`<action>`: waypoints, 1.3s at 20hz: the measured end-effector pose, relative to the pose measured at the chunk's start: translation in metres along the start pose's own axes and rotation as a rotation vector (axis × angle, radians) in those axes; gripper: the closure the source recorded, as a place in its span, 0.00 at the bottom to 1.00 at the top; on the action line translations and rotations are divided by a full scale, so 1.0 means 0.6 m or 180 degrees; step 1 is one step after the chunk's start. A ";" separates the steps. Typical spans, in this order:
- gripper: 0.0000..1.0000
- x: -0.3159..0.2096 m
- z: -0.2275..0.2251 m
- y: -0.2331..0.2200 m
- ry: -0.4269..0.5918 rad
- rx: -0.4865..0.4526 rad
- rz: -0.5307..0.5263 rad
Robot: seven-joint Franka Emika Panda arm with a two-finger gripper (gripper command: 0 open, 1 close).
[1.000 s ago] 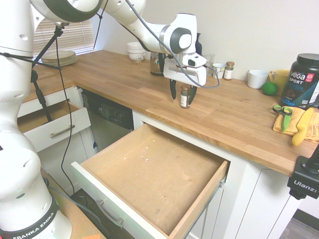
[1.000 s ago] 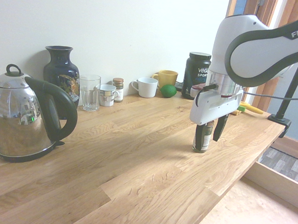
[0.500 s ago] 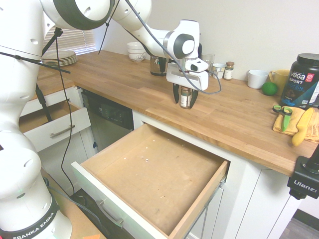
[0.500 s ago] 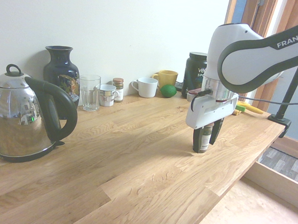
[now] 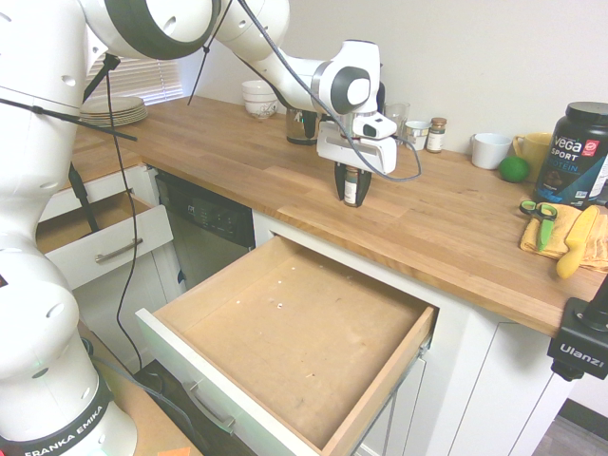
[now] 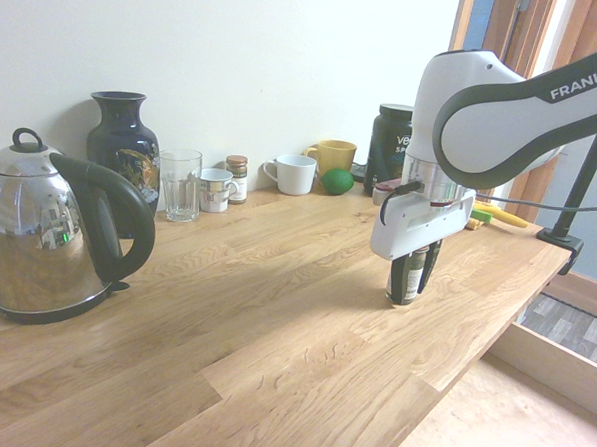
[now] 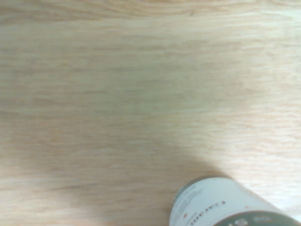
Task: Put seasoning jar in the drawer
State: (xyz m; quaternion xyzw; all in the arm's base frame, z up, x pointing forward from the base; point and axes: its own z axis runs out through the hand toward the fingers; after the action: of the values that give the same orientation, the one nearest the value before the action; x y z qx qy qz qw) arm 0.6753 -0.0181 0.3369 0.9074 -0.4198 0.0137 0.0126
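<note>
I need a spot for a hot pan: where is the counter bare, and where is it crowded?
Bare: the wide wood between the kettle and the jar in the claw, towards the front edge. Crowded: along the wall, with vase, glass, mugs and tub; the towel fills the far end.

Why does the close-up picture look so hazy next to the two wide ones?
Wrist view: soft and washed out, the seasoning jar blurred, a faint shadow on the wood beside it. Second exterior view: sharp, with window reflections on the kettle. First exterior view: evenly lit, edges bowed.
</note>
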 end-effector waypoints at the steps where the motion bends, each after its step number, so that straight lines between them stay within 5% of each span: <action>1: 1.00 0.000 0.000 -0.002 0.0003 0.0003 -0.0003; 17: 1.00 -0.004 -0.093 -0.011 0.0120 0.0152 -0.0026; 26: 1.00 -0.097 -0.119 0.113 0.0030 0.0147 -0.0075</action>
State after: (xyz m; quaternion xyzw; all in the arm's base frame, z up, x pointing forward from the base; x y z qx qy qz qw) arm 0.5850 -0.0152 0.4068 0.9123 -0.4086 0.0274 -0.0062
